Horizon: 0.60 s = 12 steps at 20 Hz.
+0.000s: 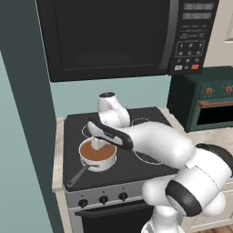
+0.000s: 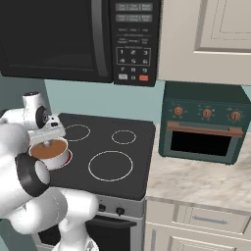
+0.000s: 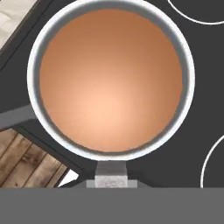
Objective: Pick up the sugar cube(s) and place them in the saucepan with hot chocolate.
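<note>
The black glass stovetop [image 1: 150,119] carries the saucepan [image 1: 98,157], which stands on its front left burner with the long dark handle [image 1: 78,175] pointing toward the front left corner; white burner rings [image 2: 111,165] mark the other cooking zones, and they are bare. The saucepan holds smooth reddish-brown hot chocolate [image 3: 109,81] that reaches across the whole pot, close under the pale metal rim. To the right of the stove, a beige marble counter [image 2: 196,188] carries a dark green toaster oven [image 2: 206,128] with three copper knobs, set back against the wall.
</note>
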Available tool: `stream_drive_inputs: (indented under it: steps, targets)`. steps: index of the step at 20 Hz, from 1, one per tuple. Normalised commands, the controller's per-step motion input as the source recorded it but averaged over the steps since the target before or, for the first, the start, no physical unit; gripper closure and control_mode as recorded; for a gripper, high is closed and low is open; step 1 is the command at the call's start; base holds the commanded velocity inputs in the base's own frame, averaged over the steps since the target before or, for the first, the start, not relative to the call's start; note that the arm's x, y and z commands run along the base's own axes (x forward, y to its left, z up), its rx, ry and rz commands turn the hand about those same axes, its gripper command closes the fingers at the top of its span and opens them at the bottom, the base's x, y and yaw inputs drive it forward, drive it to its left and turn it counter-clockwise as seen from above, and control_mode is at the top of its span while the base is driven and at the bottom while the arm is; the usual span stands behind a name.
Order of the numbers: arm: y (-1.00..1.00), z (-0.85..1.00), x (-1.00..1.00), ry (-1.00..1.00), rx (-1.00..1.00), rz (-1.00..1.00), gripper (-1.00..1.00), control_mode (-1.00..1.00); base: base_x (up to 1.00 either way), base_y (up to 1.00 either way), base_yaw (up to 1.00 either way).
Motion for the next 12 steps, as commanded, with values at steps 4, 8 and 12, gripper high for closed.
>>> stream_drive_inputs:
  steps: [4, 8, 12]
  targets:
    - [0.4, -0.33, 0.46, 0.1, 0.0, 0.0, 1.0, -1.0, 0.0, 0.0, 0.0]
    - [0.31, -0.41, 0.53, 0.0, 0.0, -0.01, 1.0, -1.0, 0.0, 0.0, 0.0]
    - [0.01, -0.38, 0.28, 0.0, 0.0, -0.06, 1.0, -1.0, 0.0, 0.0, 0.0]
